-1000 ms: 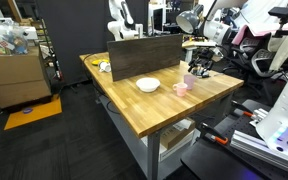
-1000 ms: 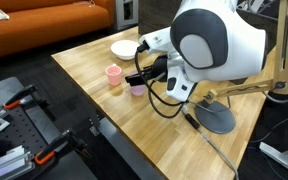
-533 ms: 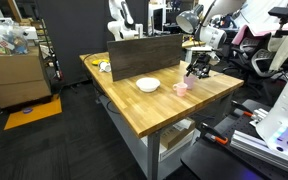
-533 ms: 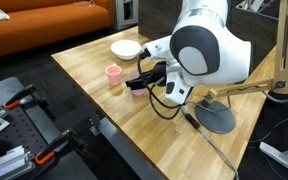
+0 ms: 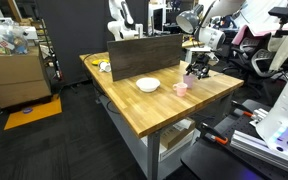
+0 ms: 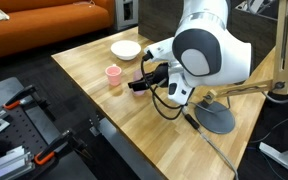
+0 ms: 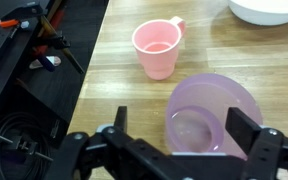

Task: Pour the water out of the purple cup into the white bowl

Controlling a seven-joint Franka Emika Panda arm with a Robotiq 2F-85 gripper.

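Observation:
The purple cup (image 7: 214, 112) stands upright on the wooden table (image 7: 114, 60). My gripper (image 7: 182, 128) is open at the cup: the right finger is over the cup's mouth, the left finger stands apart from it. In both exterior views the gripper (image 6: 140, 82) (image 5: 196, 72) is low over the table at the purple cup. The pink cup (image 7: 157, 47) (image 6: 113, 75) (image 5: 181, 87) stands just beyond. The white bowl (image 7: 269, 10) (image 6: 125, 47) (image 5: 148, 85) sits further off on the table.
A dark upright board (image 5: 144, 55) stands along the table's back. A round grey stand base (image 6: 216, 116) sits by the arm. Small items (image 5: 102, 67) lie at a far corner. An orange sofa (image 6: 44, 30) and floor equipment (image 6: 14, 110) lie beyond the table edge.
My gripper has come down a little at the purple cup. The cup, visible beside the pink cup a second ago, is now partly hidden behind the gripper in an exterior view.

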